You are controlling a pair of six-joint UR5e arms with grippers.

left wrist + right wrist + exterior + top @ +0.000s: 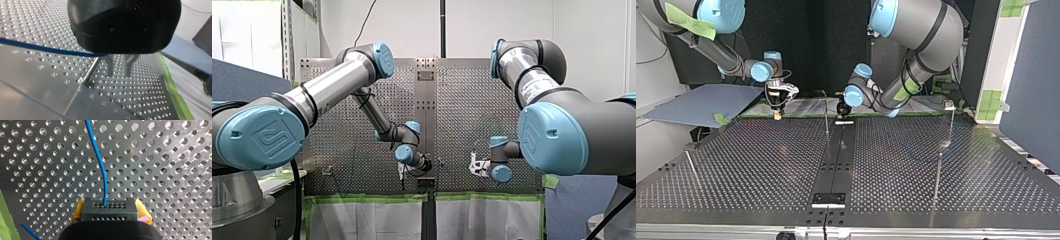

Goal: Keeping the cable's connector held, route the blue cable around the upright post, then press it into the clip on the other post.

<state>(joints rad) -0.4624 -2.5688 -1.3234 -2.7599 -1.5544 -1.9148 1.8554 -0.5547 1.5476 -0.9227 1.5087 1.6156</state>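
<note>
- Found my right gripper [778,112] pinching the black connector [109,211] between yellow pads [143,211].
- Traced the blue cable [99,160] running straight ahead from the connector, away over the table.
- Found my left gripper [118,72] low over the table, metal fingers [108,65] slightly apart, nothing visible between the tips.
- Noted the cable passing under that gripper's body, crossing at the top of the upright post [91,71], just beside the fingers.
- Located the clip [949,105] on the other post [947,135], well apart at the top view's right.
- Judged my left arm nearer for wrapping and pressing.
</note>
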